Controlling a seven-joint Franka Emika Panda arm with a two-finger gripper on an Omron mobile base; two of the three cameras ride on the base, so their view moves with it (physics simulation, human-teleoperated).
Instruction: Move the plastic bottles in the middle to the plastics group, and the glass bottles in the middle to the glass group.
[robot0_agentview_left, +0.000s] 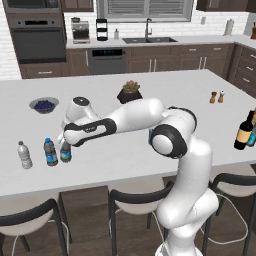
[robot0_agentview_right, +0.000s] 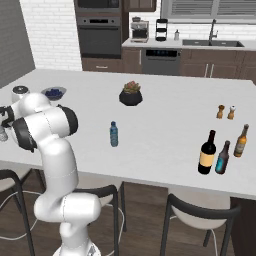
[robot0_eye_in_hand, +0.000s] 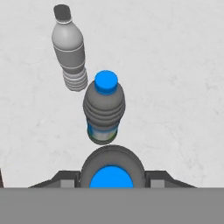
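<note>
White marble island counter (robot0_agentview_left: 150, 145) fills the kitchen foreground. At its nine o'clock end the gripper (robot0_eye_in_hand: 111, 177) is clamped on a blue-capped plastic bottle (robot0_agentview_left: 65, 151), touching the counter just beside a grey blue-capped bottle (robot0_agentview_left: 50, 152), with a dark-grey-capped clear bottle (robot0_agentview_left: 24, 154) further toward nine. Another blue bottle (robot0_agentview_right: 114, 134) stands mid-counter. At three o'clock, the dark wine bottle (robot0_agentview_right: 207, 153) stands beside teal (robot0_agentview_right: 222, 158) and amber bottles (robot0_agentview_right: 241, 141).
</note>
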